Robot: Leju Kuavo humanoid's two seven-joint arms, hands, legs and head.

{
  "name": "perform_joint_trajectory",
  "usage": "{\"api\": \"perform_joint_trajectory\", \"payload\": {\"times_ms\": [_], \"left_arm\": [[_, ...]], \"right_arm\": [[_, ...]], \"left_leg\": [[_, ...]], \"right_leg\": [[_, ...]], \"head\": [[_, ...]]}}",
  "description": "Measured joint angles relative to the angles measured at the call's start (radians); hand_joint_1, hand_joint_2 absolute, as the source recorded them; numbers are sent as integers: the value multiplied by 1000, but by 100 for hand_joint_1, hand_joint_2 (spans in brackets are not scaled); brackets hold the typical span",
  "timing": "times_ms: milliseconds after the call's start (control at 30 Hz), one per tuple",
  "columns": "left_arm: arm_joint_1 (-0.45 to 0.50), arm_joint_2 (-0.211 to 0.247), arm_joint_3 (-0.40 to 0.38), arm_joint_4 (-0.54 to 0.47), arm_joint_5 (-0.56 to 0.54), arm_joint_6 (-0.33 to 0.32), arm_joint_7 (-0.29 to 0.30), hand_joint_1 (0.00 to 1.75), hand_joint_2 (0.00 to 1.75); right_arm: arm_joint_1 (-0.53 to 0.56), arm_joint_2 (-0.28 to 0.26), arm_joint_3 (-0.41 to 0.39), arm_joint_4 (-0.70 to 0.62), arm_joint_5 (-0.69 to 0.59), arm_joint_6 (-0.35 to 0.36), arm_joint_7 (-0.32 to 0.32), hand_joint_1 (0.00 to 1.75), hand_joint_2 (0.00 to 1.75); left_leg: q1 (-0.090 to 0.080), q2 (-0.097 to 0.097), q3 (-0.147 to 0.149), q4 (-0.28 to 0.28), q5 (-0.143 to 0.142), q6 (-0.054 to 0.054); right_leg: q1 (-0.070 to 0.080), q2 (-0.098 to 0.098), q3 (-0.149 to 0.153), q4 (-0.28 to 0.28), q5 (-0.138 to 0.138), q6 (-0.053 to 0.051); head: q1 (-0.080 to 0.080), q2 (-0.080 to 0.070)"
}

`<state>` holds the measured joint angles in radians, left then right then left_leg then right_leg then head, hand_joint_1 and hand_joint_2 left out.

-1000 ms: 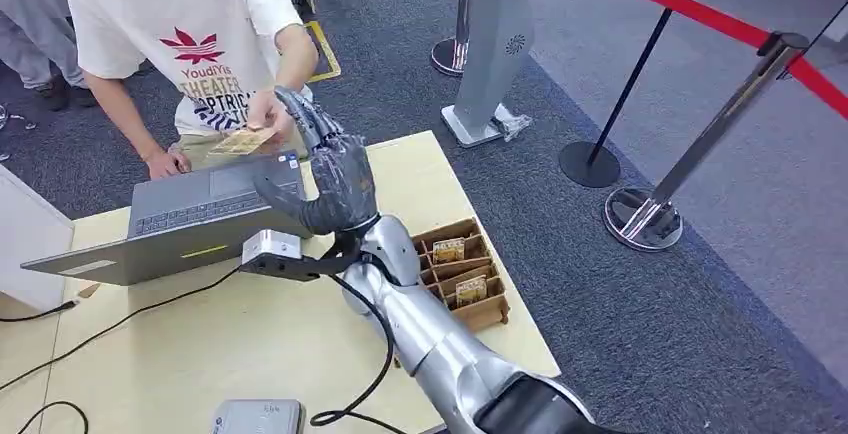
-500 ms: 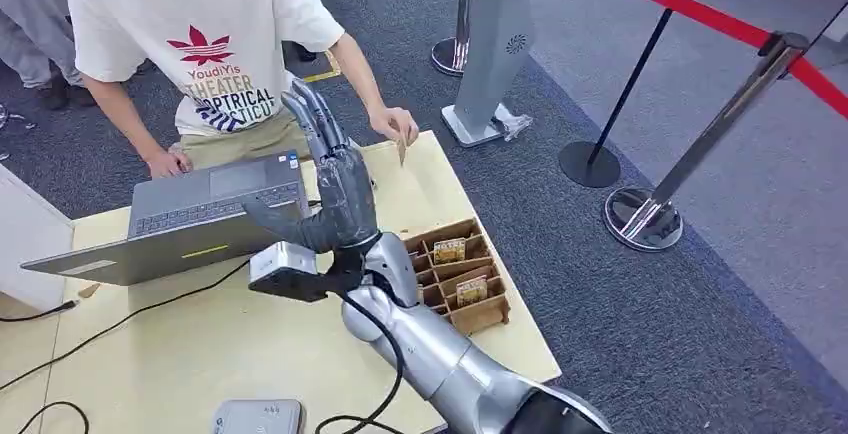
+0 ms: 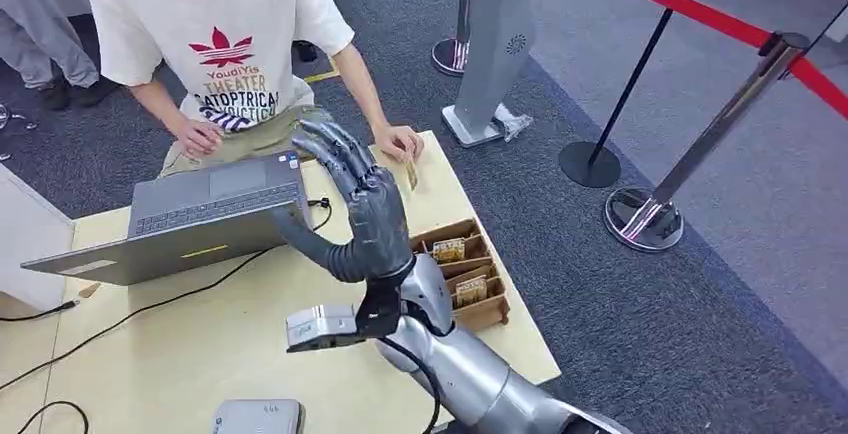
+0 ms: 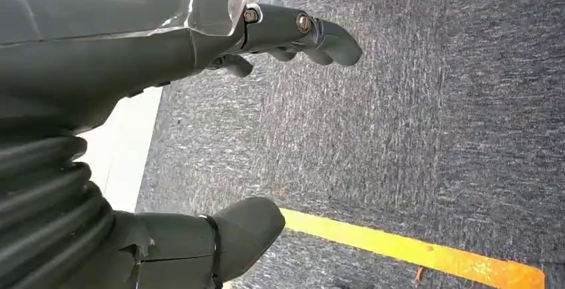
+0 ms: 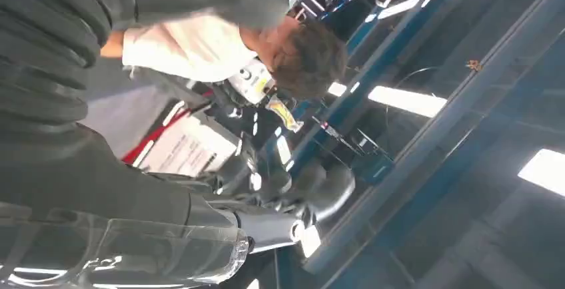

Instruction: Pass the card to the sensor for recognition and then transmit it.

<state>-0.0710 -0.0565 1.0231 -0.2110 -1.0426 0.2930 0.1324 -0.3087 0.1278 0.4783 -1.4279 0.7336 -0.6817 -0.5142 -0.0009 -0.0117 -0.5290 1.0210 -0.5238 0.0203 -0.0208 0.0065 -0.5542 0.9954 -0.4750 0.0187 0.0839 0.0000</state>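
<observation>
Surface [image 3: 250, 344]: pale wood, taking up the lower left of the head view. Person [image 3: 225, 44] stands at its 12 o'clock edge, one hand raised just behind the laptop [image 3: 195, 214] at 10 o'clock, the other hand [image 3: 398, 141] at 1 o'clock holding the card [image 3: 411, 174] upright, its lower edge touching or just above the surface; I cannot tell which. Card box [image 3: 462, 272] sits at 3 o'clock, wooden, with compartments and cards standing in it. Grey flat device [image 3: 258, 417] at 6 o'clock, partly cut off, likely the sensor. Right hand [image 3: 365, 209] is raised above the middle of the surface, fingers spread apart, nothing held. Left hand [image 4: 220, 36] hangs over grey carpet, fingers curled loosely but apart from the thumb, nothing in it. Judgement: the card is with the person, so the handover looks done and the step in hand is to bring the right arm clear. To do it well: draw the arm toward 6 o'clock with fingers kept spread, pass above the laptop lid and its cable [image 3: 120, 324], and stay well apart from the box so no cards get knocked. Avoid sweeping toward 1 o'clock while the person's hand is there.
</observation>
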Motion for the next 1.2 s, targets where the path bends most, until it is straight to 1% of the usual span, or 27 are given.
{"api": "perform_joint_trajectory", "payload": {"times_ms": [33, 67, 100, 133, 167, 200, 233, 267, 300, 333, 400, 467, 500, 533, 567, 700, 800, 867, 933, 967, 1033, 1067, 1133, 1167, 1200], "left_arm": [[1, 0, 1, 0, 3, 0, 0, 0, 175], [1, 0, 2, 0, 5, 0, 1, 0, 175], [1, 0, 4, 0, 8, 0, 1, 0, 175], [1, 0, 6, 0, 10, 0, 2, 0, 175], [1, 0, 9, 0, 11, 0, 2, 0, 175], [2, 0, 13, 0, 13, 0, 2, 0, 175], [3, 0, 18, 0, 17, 0, 2, 0, 175], [4, 0, 23, 0, 21, 0, 2, 0, 175], [6, 0, 26, 0, 24, 0, 2, 0, 175], [6, -1, 28, 0, 26, 1, 1, 0, 175], [7, -2, 32, 0, 30, 1, 0, 0, 175], [10, -3, 40, 0, 34, 1, 0, 0, 175], [11, -5, 44, 0, 35, 1, 0, 0, 175], [13, -6, 47, 0, 36, 1, 0, 0, 175], [13, -6, 48, 0, 37, 1, 0, 0, 175], [15, -8, 53, 0, 41, 2, -1, 0, 175], [16, -10, 57, 0, 43, 3, -3, 0, 175], [16, -11, 59, 0, 43, 3, -6, 0, 175], [16, -13, 61, 0, 43, 3, -10, 0, 175], [16, -13, 64, 0, 43, 3, -12, 0, 175], [17, -14, 68, 0, 40, 3, -16, 0, 175], [17, -14, 69, 0, 37, 3, -18, 0, 175], [17, -15, 69, 0, 35, 3, -18, 0, 175], [17, -15, 69, 0, 34, 3, -18, 0, 175], [17, -15, 69, 0, 32, 3, -18, 0, 175]], "right_arm": [[22, -10, -8, -19, 14, 0, 7, 86, 175], [43, -20, -16, -36, 27, 0, 16, 44, 175], [62, -30, -21, -51, 39, 0, 23, 45, 175], [79, -38, -24, -60, 47, 0, 30, 94, 175], [95, -49, -29, -75, 59, 0, 43, 117, 175], [110, -60, -31, -85, 67, 0, 57, 131, 175], [125, -72, -30, -94, 79, 0, 75, 112, 175], [139, -85, -30, -100, 91, 0, 93, 120, 175], [150, -100, -30, -104, 102, 1, 116, 96, 175], [157, -112, -29, -105, 113, 3, 133, 77, 175], [166, -138, -25, -107, 137, 8, 167, 73, 175], [172, -162, -20, -107, 145, 13, 187, 63, 175], [174, -172, -18, -107, 146, 15, 191, 54, 175], [177, -182, -16, -106, 146, 15, 195, 70, 175], [177, -188, -14, -106, 145, 17, 198, 75, 175], [177, -217, -5, -97, 145, 25, 208, 75, 175], [177, -235, 4, -89, 145, 32, 211, 70, 175], [176, -246, 16, -82, 145, 38, 217, 77, 175], [172, -255, 24, -71, 152, 39, 222, 70, 175], [166, -261, 31, -60, 161, 37, 230, 80, 175], [160, -272, 42, -43, 183, 27, 245, 80, 175], [158, -278, 47, -34, 199, 20, 255, 75, 175], [158, -289, 53, -19, 221, 7, 268, 73, 175], [158, -294, 58, -15, 228, 4, 274, 63, 175], [158, -299, 63, -11, 242, 3, 285, 65, 175]], "left_leg": [[0, 0, 0, 0, 0, 0], [0, 0, 0, 0, 0, 0], [0, 0, 0, 0, -1, 0], [0, 0, 0, 0, -1, 0], [0, 0, 0, 0, -1, 1], [0, 0, 0, 0, -1, 1], [0, 0, 0, 0, -1, 1], [0, 0, 0, 0, -1, 1], [-1, 0, -1, 0, -1, 1], [-1, 0, 0, 0, -1, 1], [-1, 0, 0, 0, -1, 1], [-1, 0, 0, 0, -1, 1], [-1, 0, 0, 0, -1, 1], [-1, 0, 0, 0, -1, 1], [-1, 0, 0, 0, -1, 1], [-1, 0, 0, 0, -1, 1], [0, 0, 0, 0, -1, 1], [0, 0, 0, 0, -1, 1], [-1, 0, 0, 0, -1, 1], [-1, 0, 0, 0, -1, 1], [-1, 0, 0, 0, -1, 1], [-1, 0, 0, 0, -1, 1], [-1, 0, 0, 0, -1, 1], [-1, 0, 0, 0, -1, 1], [-1, 0, 0, 0, -1, 1]], "right_leg": [[0, 0, 0, 0, 0, 0], [0, 0, 0, 0, 0, 0], [0, 0, 0, 0, 0, 0], [0, 0, 0, 0, 0, 0], [0, 0, 0, 0, -1, 1], [0, 0, 0, 0, -1, 1], [-1, 0, 0, -1, -1, 1], [-1, 0, 0, -1, -1, 1], [-1, 0, 0, -1, 0, 1], [-1, 0, 0, -1, 0, 1], [-1, 0, 0, -1, 0, 1], [-1, 0, 0, -1, 0, 1], [-1, 0, 0, -1, 0, 1], [-1, 0, 0, -1, 0, 1], [-1, 0, 0, -1, 0, 1], [-1, 0, 0, 0, 0, 1], [-1, 0, 0, 0, 0, 1], [-1, 0, 0, 0, 0, 1], [-1, 0, 0, 0, 0, 1], [-1, 0, 0, 0, 0, 1], [-1, 0, 0, 0, 0, 1], [-1, 0, 0, 0, 0, 1], [-1, 0, 0, 0, 0, 1], [-1, 0, 0, 0, 0, 1], [-1, 0, 0, 0, 0, 1]], "head": [[0, 0], [0, 0], [0, 0], [0, 0], [0, 0], [0, 0], [0, 0], [0, 0], [0, 0], [0, 0], [0, 0], [0, 0], [0, 0], [0, 0], [0, 0], [0, 0], [0, 0], [0, 0], [0, 0], [0, 0], [0, 0], [0, 0], [0, 0], [0, 0], [0, 0]]}}
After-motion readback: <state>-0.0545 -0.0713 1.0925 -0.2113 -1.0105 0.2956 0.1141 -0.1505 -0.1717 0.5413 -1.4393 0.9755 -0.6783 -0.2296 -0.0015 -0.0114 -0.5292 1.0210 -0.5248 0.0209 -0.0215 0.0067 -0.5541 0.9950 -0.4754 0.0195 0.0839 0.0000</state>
